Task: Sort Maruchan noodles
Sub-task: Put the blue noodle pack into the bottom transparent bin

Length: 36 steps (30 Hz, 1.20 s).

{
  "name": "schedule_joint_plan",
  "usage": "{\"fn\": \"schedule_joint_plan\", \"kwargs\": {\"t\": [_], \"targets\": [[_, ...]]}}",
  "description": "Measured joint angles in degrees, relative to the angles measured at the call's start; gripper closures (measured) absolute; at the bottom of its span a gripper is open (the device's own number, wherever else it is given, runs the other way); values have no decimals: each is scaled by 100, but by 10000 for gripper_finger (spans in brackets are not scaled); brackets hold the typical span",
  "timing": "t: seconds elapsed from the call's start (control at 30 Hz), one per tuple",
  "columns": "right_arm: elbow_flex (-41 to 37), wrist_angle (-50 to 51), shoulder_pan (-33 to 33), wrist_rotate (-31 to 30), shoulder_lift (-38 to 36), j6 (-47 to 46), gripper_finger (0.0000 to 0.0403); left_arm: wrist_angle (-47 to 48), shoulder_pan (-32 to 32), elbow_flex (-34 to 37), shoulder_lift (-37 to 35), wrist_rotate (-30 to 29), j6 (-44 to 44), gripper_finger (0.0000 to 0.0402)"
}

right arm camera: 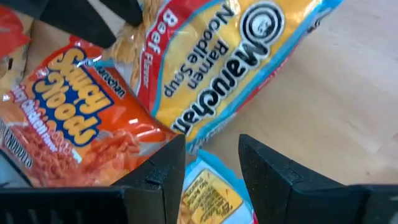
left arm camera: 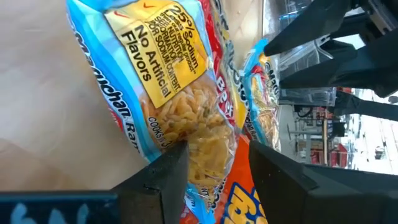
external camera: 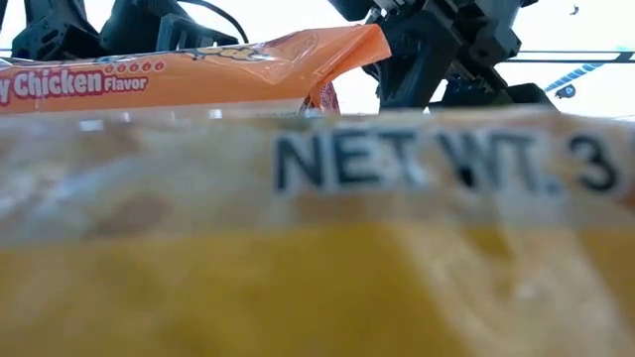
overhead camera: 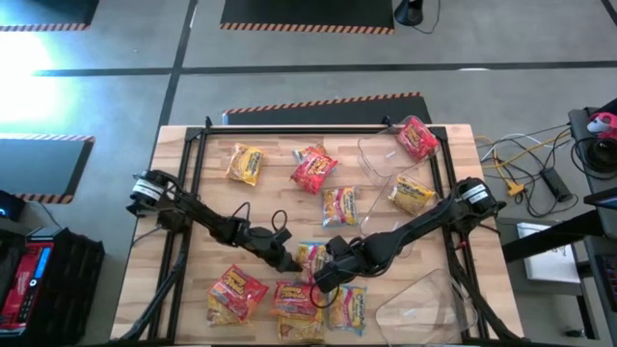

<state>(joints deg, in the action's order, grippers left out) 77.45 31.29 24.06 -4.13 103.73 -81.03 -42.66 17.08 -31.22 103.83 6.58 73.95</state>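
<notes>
My left gripper sat low near the front middle of the table, its two dark fingers partly spread around the near edge of a light blue and yellow packet; they straddled its crinkled end, though I could not tell whether they actually pinched it. That packet lay between my two claws. My right gripper hung just beside it from the other side, fingers parted to a middling gap with another blue-edged packet showing between them, a grip I could not confirm. Just past it lay an orange spicy chicken packet and a red-banded beef packet.

Farther out, more Maruchan noodles were scattered: a red and yellow one and another at the front edge, a blue-edged one beside them, a yellow one toward the back left, a red one mid-back, and one in the middle. A clear tub at the back right held a red packet, and a second tub in front of it held a yellow packet. Another clear tub stood front right.
</notes>
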Motion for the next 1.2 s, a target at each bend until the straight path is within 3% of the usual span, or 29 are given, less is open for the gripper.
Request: {"fn": "schedule_joint_plan", "kwargs": {"t": [0.63,0.87,1.2], "targets": [[-243,-92,-114,-530,14,-303,251,780,7,-144,-11,-589,18,249],[-574,-921,-122,-780,14,-408,233,1576,1,-477,-7,-659,-323,249],[-1082,-1776,-121,-1301,21,-700,231,1736,-15,-529,-11,-724,-430,249]]}}
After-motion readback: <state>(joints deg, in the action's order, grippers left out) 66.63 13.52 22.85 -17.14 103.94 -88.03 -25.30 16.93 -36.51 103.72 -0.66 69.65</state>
